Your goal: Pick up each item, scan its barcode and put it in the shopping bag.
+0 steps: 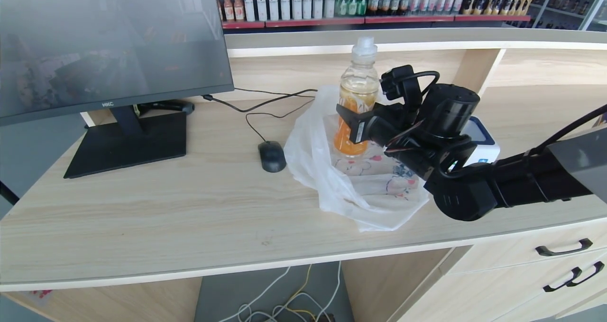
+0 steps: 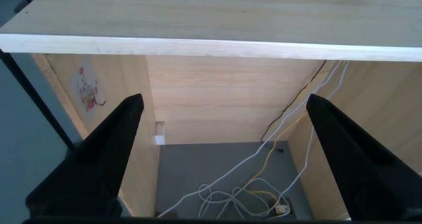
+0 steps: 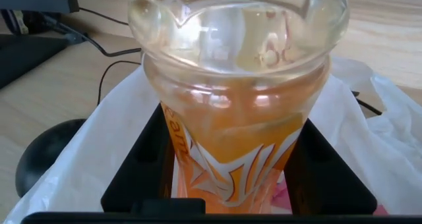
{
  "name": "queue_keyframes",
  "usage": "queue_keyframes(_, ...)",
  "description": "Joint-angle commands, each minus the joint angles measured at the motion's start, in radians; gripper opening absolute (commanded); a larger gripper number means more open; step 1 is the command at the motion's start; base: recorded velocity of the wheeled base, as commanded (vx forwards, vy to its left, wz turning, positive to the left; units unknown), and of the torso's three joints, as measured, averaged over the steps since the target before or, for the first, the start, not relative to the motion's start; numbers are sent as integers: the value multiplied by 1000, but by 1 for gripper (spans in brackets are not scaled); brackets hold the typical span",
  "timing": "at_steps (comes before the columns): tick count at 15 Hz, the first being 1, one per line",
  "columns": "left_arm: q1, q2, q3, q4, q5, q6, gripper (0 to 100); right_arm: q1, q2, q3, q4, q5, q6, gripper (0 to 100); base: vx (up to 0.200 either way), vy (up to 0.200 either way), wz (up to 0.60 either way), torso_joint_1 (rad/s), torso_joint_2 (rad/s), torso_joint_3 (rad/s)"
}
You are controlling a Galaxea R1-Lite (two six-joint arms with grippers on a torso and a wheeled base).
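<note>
Right pincer [image 1: 354,120] is clamping the orange-labelled bottle [image 1: 359,82] upright | bottle is standing on the white shopping bag [image 1: 332,189] lying on the counter [image 1: 166,208] | 1 mouse [image 1: 271,156] is sitting just beside the bag | left pincer [image 2: 224,105] is gaping wide below the counter edge

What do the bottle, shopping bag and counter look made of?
The bottle: clear glossy plastic, probably PET; its upper part is see-through, with an orange label below.
The shopping bag: thin translucent white plastic film, crumpled and slumped.
The counter: pale matte wood grain; solid wood, veneer or laminate cannot be told.
</note>
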Motion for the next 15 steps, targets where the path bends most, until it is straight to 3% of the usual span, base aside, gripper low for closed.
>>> queue_keyframes(1, -1, 0, 0, 1, 0, 0, 100, 1, 8, 0, 1, 1, -1, 0, 0, 0, 0, 0, 0, 0)
queue_keyframes(11, 1, 0, 0, -1, 0, 0, 100, 1, 8, 0, 1, 1, -1, 0, 0, 0, 0, 0, 0, 0)
queue_keyframes(12, -1, 0, 0, -1, 0, 0, 100, 1, 7, 0, -1, 1, -1, 100, 0, 0, 0, 0, 0, 0)
queue_keyframes(15, 1, 0, 0, -1, 0, 0, 100, -4, 4, 9, -42, 2, -2, 100, 0, 0, 0, 0, 0, 0)
